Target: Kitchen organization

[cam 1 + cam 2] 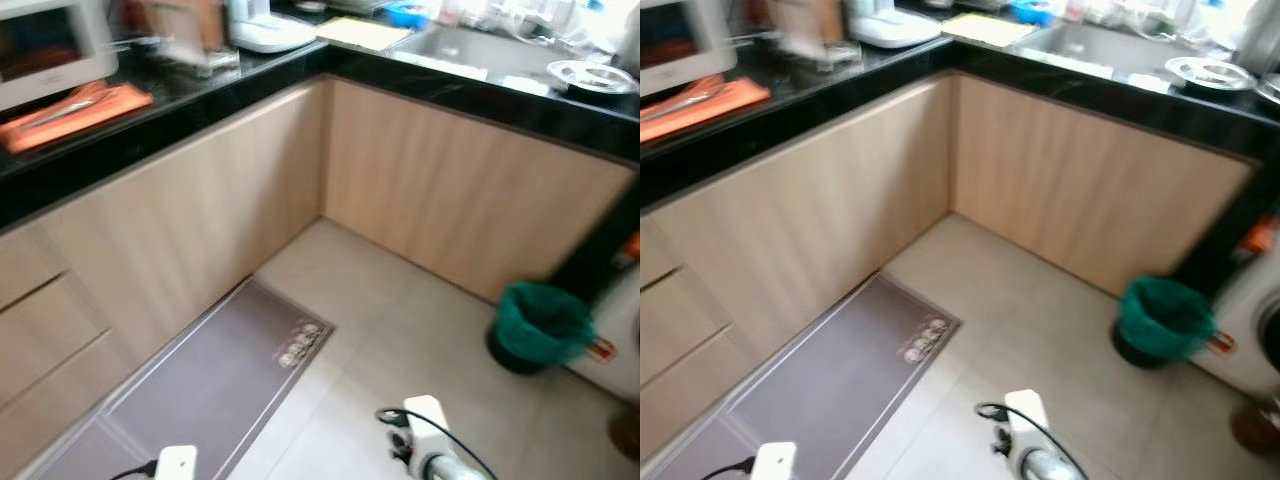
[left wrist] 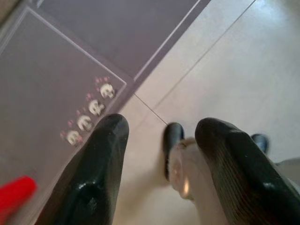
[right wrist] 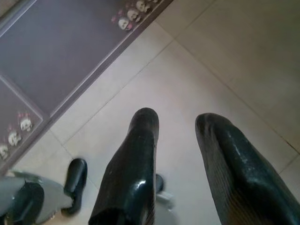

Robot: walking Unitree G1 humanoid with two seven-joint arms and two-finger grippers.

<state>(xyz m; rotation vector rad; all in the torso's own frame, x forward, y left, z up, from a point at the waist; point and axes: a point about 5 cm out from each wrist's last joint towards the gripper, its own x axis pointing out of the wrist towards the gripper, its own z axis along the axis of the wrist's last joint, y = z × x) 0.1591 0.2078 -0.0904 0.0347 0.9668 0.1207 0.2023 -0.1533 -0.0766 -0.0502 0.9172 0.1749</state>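
Both arms are hanging low over the tiled floor (image 1: 420, 330): the left gripper (image 2: 161, 140) is pointing down with fingers spread, holding nothing, and the right gripper (image 3: 176, 136) is doing the same. A grey mat (image 1: 210, 390) is lying along the cabinets (image 1: 190, 220). Up on the black counter (image 1: 200, 95), an orange cloth (image 1: 75, 115) is sitting by the microwave (image 1: 50, 50). A green bin (image 1: 540, 325) is standing by the washing machine.

Black L-shaped worktop (image 1: 250, 75) is carrying an orange cloth (image 1: 75, 112) lying flat at left, a white appliance (image 1: 268, 32) sitting mid-run, and a steel plate (image 1: 592, 76) resting beside the sink (image 1: 470, 48). All blurred.
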